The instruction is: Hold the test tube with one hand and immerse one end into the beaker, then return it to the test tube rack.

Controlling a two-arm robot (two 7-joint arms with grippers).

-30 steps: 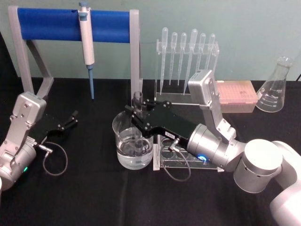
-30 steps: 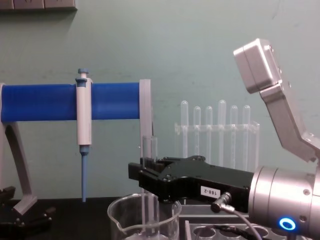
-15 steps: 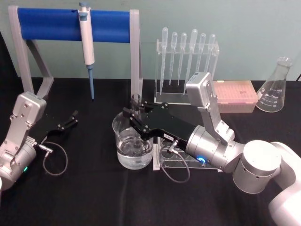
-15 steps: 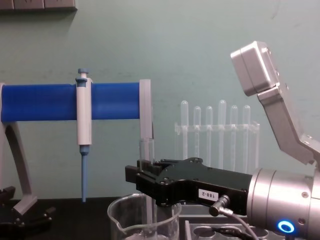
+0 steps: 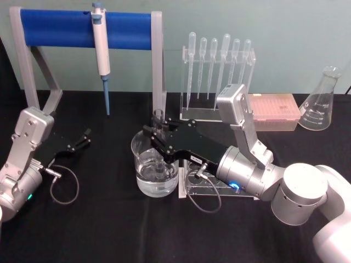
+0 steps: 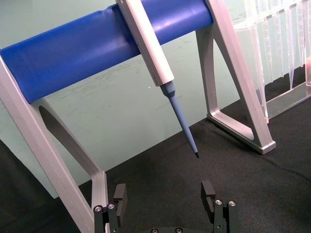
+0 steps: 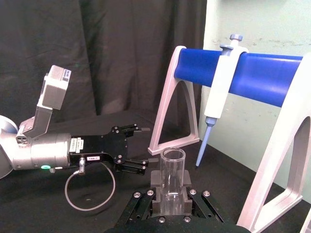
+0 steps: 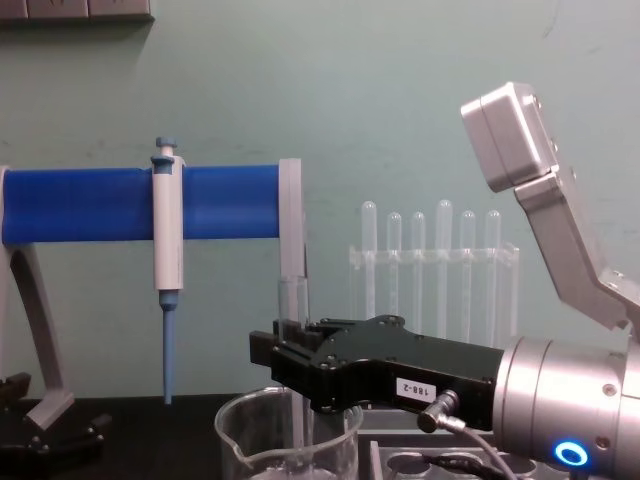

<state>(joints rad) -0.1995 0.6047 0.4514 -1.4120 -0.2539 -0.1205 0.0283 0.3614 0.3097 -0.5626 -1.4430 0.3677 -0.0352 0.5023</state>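
My right gripper (image 5: 156,137) is shut on the test tube (image 5: 159,117), holding it upright over the beaker (image 5: 138,147). The tube's lower part goes down inside the beaker, and its rounded end appears to reach the water. In the chest view the black right gripper (image 8: 276,358) with its white label clamps the tube (image 8: 294,300) just above the beaker (image 8: 240,440) rim. The right wrist view looks down on the tube's open mouth (image 7: 173,156) between the pads (image 7: 155,183). My left gripper (image 5: 85,137) rests open on the table at the left, with nothing between its fingers (image 6: 119,194).
A blue-barred stand (image 5: 60,27) with a hanging pipettor (image 5: 101,44) is behind the beaker. A rack of plastic pipettes (image 5: 216,71), a pink tip box (image 5: 274,112) and a conical flask (image 5: 321,101) stand at the back right. A clear tube rack (image 5: 192,186) lies under my right wrist.
My right gripper has lowered the test tube slightly deeper into the beaker and shifted a little left. The left arm has not moved.
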